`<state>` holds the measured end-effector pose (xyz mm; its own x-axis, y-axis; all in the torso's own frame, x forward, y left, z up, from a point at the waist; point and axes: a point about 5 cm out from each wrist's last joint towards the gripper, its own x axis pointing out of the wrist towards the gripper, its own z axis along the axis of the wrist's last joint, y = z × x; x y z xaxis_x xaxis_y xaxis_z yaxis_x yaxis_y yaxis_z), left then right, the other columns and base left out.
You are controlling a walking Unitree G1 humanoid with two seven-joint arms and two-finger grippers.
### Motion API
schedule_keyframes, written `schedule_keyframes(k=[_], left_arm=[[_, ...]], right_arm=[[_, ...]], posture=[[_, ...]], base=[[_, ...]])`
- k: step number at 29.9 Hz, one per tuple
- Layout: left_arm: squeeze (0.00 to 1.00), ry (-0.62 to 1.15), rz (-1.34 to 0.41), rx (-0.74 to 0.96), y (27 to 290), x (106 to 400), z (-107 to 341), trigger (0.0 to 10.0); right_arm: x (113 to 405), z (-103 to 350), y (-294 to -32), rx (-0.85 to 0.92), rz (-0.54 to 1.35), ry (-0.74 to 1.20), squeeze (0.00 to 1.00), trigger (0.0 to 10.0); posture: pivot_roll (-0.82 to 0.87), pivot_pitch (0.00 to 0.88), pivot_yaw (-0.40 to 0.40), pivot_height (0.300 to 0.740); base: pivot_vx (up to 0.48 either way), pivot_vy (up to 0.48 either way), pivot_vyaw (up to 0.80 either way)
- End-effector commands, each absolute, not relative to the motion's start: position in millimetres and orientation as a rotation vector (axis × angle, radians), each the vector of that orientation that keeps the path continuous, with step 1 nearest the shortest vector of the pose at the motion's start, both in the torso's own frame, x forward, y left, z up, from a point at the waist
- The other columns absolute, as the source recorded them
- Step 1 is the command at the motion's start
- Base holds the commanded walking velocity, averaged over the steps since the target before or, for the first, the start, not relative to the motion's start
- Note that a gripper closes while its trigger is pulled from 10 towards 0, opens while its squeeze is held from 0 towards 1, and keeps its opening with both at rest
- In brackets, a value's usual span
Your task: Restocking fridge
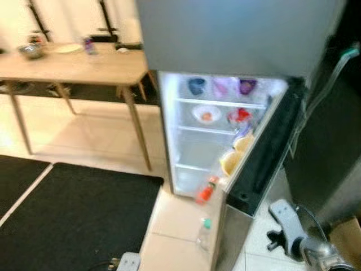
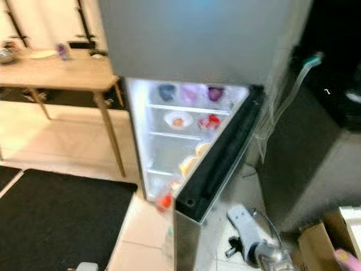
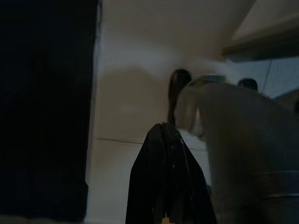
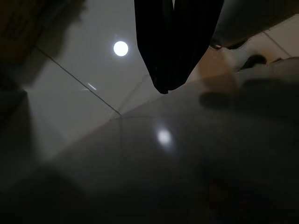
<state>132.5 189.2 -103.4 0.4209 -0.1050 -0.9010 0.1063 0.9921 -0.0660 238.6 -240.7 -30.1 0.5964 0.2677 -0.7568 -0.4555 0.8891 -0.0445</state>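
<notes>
1. Grey fridge (image 1: 237,34) stands open, lit shelves part-stocked; bottles (image 1: 206,191) low in door (image 1: 265,152).
2. Both pincers, left (image 3: 164,135) and right (image 4: 169,81), pressed narrow, holding nothing.
3. Risk: clipping door, perhaps toppling bottles.

Grey fridge (image 1: 237,34) upright, lower door (image 1: 265,152) swung open, interior lit. Top shelf (image 1: 220,103): blue mug (image 1: 196,86), pink cup (image 1: 220,87), purple bowl (image 1: 247,86) in row. Middle shelf: white plate with orange item (image 1: 206,115), beside it red food in clear container (image 1: 239,116). Door rack: two yellow tubs (image 1: 237,153), red-capped bottle (image 1: 206,191) lower down. Clear green-capped bottle (image 1: 204,232) in door's bottom rack.
</notes>
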Motion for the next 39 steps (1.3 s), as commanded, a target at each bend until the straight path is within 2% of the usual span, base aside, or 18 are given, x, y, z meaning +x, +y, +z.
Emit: schedule_keyframes(k=[1, 11, 18, 23, 26, 27, 32, 35, 36, 39], left_arm=[[0.00, 1.163, -0.132, 0.005, 190.4, 124.4, -106.1, 10.0], [0.00, 1.161, -0.132, 0.000, 190.3, 124.6, -106.0, 10.0], [0.00, 1.161, -0.132, -0.002, 189.7, 124.4, -106.1, 10.0], [0.00, 1.162, -0.131, -0.005, 189.2, 123.7, -106.4, 10.0], [0.00, 1.162, -0.131, -0.006, 189.1, 123.7, -106.4, 10.0], [0.00, 1.161, -0.130, -0.008, 188.8, 123.7, -106.4, 10.0], [0.00, 1.160, -0.130, -0.009, 188.4, 123.7, -106.5, 10.0], [0.00, 1.159, -0.130, -0.007, 188.7, 123.8, -106.4, 10.0], [0.00, 1.159, -0.130, -0.007, 188.7, 123.8, -106.4, 10.0], [0.00, 1.155, -0.124, -0.004, 190.8, 124.8, -105.8, 10.0]], right_arm=[[227.2, -39.0, -241.8, -0.248, 0.419, 0.884, 0.00, 10.0], [227.0, -40.3, -239.7, -0.265, 0.413, 0.879, 0.00, 10.0], [250.3, -22.5, -231.2, -0.230, 0.453, 0.743, 0.00, 10.0], [283.0, 9.6, -214.7, -0.200, 0.554, 0.541, 0.00, 10.0], [288.4, 15.9, -210.8, -0.194, 0.577, 0.503, 0.00, 10.0], [305.3, 38.0, -197.3, -0.166, 0.640, 0.375, 0.00, 10.0], [329.8, 73.6, -181.1, -0.142, 0.663, 0.193, 0.00, 10.0], [361.9, 130.4, -171.6, -0.068, 0.544, -0.069, 0.00, 10.0], [361.9, 130.4, -171.6, -0.068, 0.544, -0.069, 0.00, 10.0], [382.9, 193.7, -171.9, 0.154, 0.428, -0.335, 0.00, 10.0]], posture=[[-0.09, 0.000, -0.004, 0.740], [-0.09, 0.000, -0.003, 0.740], [-0.09, 0.000, -0.007, 0.740], [-0.09, 0.000, -0.009, 0.740], [-0.09, 0.000, -0.009, 0.740], [-0.09, 0.000, -0.009, 0.740], [-0.09, 0.000, -0.009, 0.740], [-0.08, 0.000, -0.010, 0.740], [-0.08, 0.000, -0.010, 0.740], [-0.07, 0.000, -0.010, 0.740]], base=[[0.000, 0.000, 0.75], [0.000, 0.000, 0.75], [0.000, 0.000, 0.68], [0.000, 0.000, 0.00], [0.000, 0.000, 0.00], [0.000, 0.000, 0.00], [0.000, 0.000, 0.00], [0.000, 0.000, 0.00], [0.000, 0.000, 0.00], [0.000, 0.000, 0.00]])
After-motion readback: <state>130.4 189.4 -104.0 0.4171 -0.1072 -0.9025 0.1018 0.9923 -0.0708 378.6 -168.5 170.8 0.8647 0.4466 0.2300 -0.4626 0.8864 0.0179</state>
